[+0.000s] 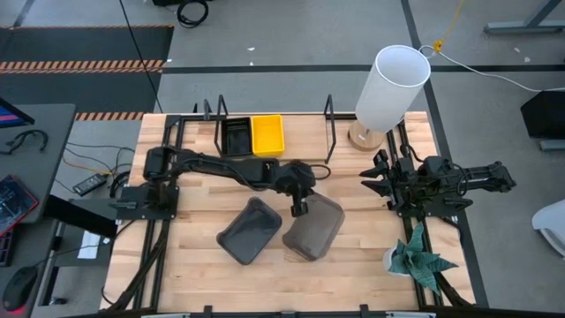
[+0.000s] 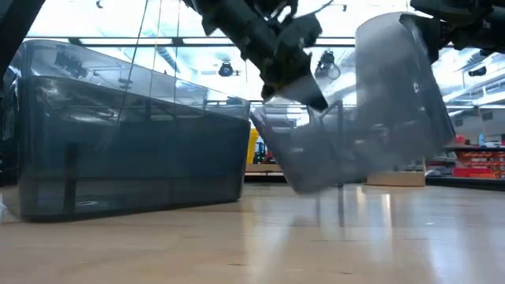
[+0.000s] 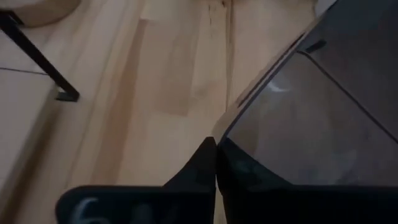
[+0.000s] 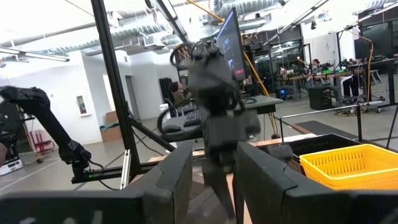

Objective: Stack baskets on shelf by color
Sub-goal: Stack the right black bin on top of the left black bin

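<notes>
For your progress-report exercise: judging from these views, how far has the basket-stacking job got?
Done: a black basket and a yellow basket sit side by side on the shelf. In hand: the left pincer is shut on the rim of one grey basket, tilted up in the low view. Left: that basket and the second grey basket on the table. The right pincer waits open.

Lifted grey basket (image 2: 371,110) blurred in low view; lamp (image 1: 388,88) stands right of shelf.
</notes>
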Controlling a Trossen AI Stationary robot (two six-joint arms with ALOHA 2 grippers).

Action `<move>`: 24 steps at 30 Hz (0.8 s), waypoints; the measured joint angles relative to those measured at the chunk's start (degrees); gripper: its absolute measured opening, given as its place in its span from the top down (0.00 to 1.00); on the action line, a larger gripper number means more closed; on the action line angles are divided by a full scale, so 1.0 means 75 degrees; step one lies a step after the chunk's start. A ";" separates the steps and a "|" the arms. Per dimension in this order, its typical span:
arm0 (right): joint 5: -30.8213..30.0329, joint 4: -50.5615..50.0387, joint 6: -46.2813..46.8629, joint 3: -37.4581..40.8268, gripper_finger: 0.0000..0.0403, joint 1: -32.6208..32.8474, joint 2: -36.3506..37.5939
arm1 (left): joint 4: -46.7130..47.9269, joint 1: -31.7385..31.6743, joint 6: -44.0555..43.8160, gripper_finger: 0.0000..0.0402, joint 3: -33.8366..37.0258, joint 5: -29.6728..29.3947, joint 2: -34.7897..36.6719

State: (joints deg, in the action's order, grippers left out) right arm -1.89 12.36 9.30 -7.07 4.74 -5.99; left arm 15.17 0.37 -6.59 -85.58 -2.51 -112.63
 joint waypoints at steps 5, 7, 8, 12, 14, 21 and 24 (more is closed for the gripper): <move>0.0003 0.0003 0.0000 0.0000 0.68 -0.0001 0.0002 | 0.0544 -0.0042 -0.0029 0.99 -0.0003 0.0161 0.0718; 0.0000 -0.0002 0.0000 0.0000 0.68 -0.0001 -0.0001 | 0.0657 -0.0039 -0.0065 0.99 -0.0003 0.0172 0.0964; 0.0001 0.0002 0.0000 0.0000 0.68 -0.0001 -0.0001 | 0.0731 -0.0029 -0.0108 0.99 -0.0003 0.0173 0.1069; 0.0003 0.0003 0.0000 0.0000 0.68 0.0000 0.0002 | 0.0943 0.0048 -0.0227 0.99 -0.0003 0.0205 0.1580; 0.0000 0.0000 0.0000 0.0000 0.68 -0.0001 -0.0001 | 0.1100 0.0097 -0.0232 0.99 -0.0003 0.0210 0.1803; 0.0000 0.0000 0.0000 0.0000 0.68 0.0000 0.0002 | 0.2354 0.0165 -0.0233 0.99 -0.0005 0.0204 0.2521; 0.0000 0.0000 0.0000 0.0000 0.68 -0.0001 -0.0001 | 0.2851 0.0159 -0.0233 0.99 -0.0006 0.0165 0.2718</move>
State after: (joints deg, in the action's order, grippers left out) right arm -1.89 12.36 9.30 -7.07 4.73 -6.00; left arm 36.55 1.56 -8.34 -85.62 -1.27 -92.24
